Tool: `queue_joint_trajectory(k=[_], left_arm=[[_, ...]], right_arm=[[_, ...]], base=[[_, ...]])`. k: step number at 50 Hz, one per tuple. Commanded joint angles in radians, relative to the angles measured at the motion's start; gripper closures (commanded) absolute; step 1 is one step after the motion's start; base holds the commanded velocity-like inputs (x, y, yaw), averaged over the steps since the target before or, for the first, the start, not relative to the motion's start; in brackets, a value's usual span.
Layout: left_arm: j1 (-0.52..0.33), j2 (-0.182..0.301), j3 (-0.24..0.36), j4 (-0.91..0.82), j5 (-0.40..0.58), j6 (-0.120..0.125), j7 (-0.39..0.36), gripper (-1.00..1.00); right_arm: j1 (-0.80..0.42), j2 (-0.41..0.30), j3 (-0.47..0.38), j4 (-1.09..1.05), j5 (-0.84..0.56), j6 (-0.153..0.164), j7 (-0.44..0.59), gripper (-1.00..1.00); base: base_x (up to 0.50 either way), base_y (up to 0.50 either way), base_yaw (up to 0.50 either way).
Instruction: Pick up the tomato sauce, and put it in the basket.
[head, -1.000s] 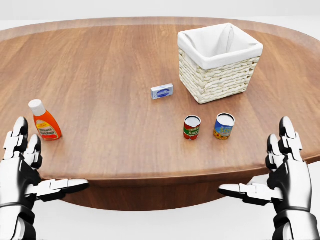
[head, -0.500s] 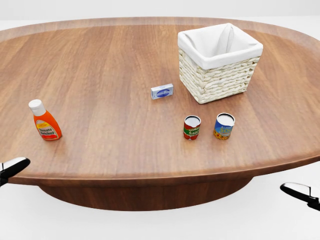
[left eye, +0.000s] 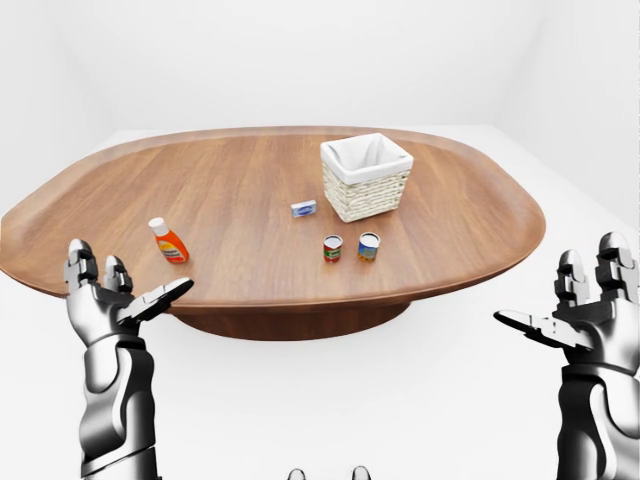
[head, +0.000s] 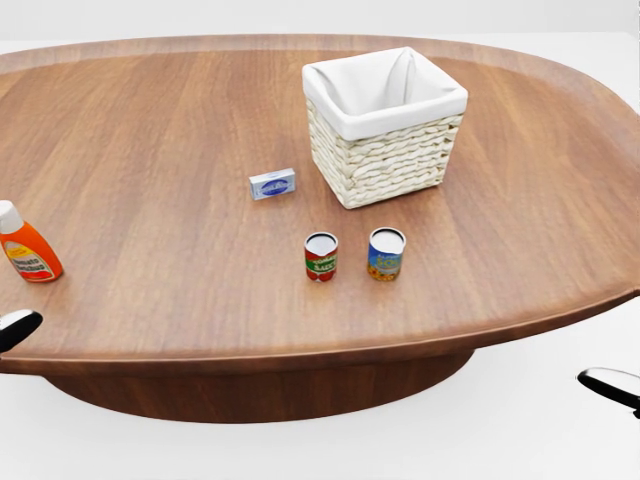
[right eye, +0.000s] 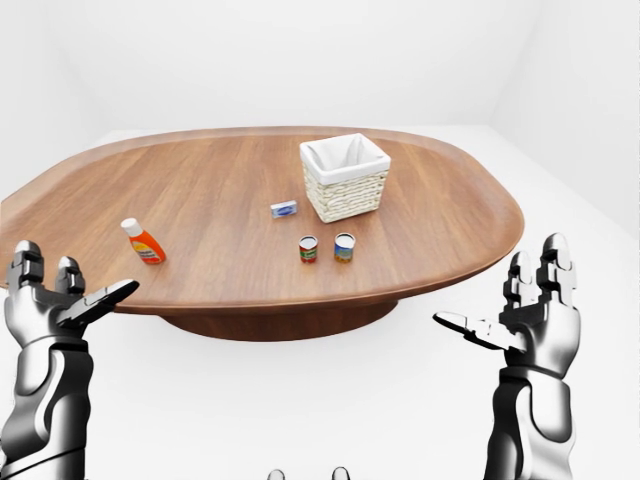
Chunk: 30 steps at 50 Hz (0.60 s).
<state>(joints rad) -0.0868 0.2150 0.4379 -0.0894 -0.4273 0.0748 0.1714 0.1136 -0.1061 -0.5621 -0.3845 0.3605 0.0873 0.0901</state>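
In the head view our hands are showing only as fingertip slivers at the edges, and the ketchup bottle (head: 25, 250) is getting cut off at left. Tomato sauce can (head: 321, 256) is standing on the wooden table (head: 150, 150), just beside a blue can (head: 386, 253), near the wicker basket (head: 385, 125); a small blue box (head: 272, 184) is lying left of the basket. Left hand (left eye: 110, 297) and right hand (right eye: 525, 320) are hovering with fingers spread, holding nothing, off the table's near edge.

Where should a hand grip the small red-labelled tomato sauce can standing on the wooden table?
Around the curved side wall of the red-labelled tomato sauce can, fingers coming from the head view's bottom edge or its left: it stands upright, and a blue-labelled can stands close on its right.
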Motion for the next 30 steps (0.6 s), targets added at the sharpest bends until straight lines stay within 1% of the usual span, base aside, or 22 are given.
queue_joint_trajectory(k=[1, 5, 13, 30], left_arm=[[-0.001, -0.006, -0.014, 0.007, 0.009, -0.007, -0.001, -1.0], [0.0, -0.004, -0.007, 0.003, 0.004, -0.004, -0.001, -1.0], [-0.003, -0.007, -0.017, 0.012, 0.015, -0.009, -0.002, -1.0], [-0.003, -0.009, -0.019, 0.008, 0.018, -0.006, -0.001, -1.0]], right_arm=[[0.003, 0.001, -0.009, -0.006, 0.009, 0.0, 0.007, -1.0], [0.003, 0.002, -0.007, -0.008, 0.009, 0.0, 0.009, -1.0], [0.0, 0.0, 0.0, 0.01, 0.003, 0.0, 0.017, -1.0], [-0.008, -0.012, 0.007, 0.07, 0.004, 0.0, 0.028, -1.0]], base=[[0.0, -0.39, 0.0], [0.0, -0.39, 0.0], [0.0, -0.38, 0.0], [0.0, -0.39, 0.0]])
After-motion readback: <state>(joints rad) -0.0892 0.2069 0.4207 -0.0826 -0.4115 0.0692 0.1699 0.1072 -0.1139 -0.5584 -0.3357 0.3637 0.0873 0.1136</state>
